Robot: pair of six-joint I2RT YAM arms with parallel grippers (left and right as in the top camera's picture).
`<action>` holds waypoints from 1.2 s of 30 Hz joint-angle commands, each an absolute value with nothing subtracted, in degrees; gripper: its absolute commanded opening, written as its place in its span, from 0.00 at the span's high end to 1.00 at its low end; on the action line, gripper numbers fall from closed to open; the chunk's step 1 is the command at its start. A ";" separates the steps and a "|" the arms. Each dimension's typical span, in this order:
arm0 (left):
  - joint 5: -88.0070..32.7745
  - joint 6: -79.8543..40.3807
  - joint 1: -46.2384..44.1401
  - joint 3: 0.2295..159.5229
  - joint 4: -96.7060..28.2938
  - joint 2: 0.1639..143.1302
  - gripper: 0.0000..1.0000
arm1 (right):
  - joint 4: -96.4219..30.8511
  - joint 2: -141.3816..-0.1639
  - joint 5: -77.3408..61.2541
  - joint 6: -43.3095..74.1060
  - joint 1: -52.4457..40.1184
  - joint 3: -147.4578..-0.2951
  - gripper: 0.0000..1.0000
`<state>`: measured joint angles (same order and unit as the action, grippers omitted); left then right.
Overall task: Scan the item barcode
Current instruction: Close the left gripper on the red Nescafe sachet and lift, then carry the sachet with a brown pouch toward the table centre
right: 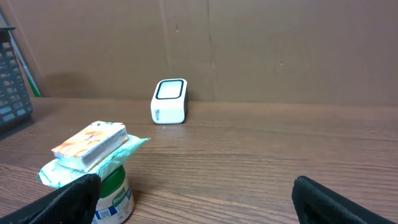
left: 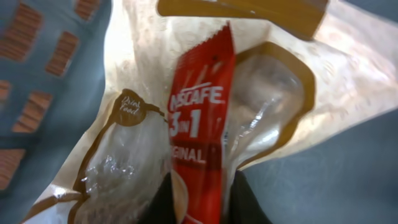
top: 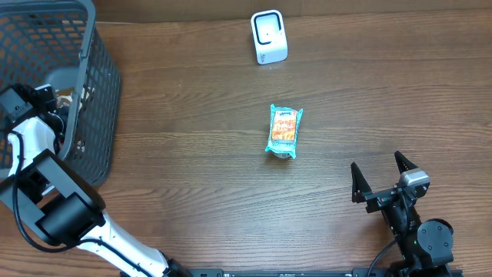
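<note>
A red Nescafe 3-in-1 sachet (left: 198, 124) fills the left wrist view, lying on a beige and clear packet (left: 118, 162) inside the dark basket (top: 92, 85). My left gripper (left: 202, 208) is shut on the sachet's lower end, a dark finger on each side. No barcode shows on the sachet. From overhead, the left arm (top: 34, 131) reaches over the basket's rim. The white barcode scanner (top: 269, 37) stands at the far middle of the table, also seen as the scanner (right: 169, 101). My right gripper (top: 382, 178) hangs open near the front right, holding nothing.
A teal and orange snack packet (top: 284, 131) lies on top of a green-lidded jar (right: 112, 193) at the table's middle, just left of my right gripper's left finger (right: 68, 202). A brown cardboard wall (right: 249, 43) backs the table.
</note>
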<state>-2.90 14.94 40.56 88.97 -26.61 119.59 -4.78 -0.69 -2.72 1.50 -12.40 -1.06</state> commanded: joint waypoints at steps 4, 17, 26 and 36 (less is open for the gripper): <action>-4.08 11.44 40.82 91.13 -26.55 113.16 0.96 | -4.64 -0.16 -2.68 1.74 -12.19 -0.47 0.00; -3.90 9.02 40.07 92.77 -24.62 101.21 0.96 | -4.64 -0.16 -2.66 1.74 -12.19 -0.47 0.00; -3.86 3.40 36.05 95.48 -25.98 85.80 0.96 | -4.64 -0.16 -2.68 1.74 -12.19 -0.47 0.00; 0.84 -5.08 21.52 95.48 -42.28 72.49 0.96 | -4.64 -0.16 -2.68 1.74 -12.19 -0.47 0.00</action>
<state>-1.76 -0.99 25.56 94.83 -39.11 73.97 -4.75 -0.69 -2.74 1.52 -12.40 -1.06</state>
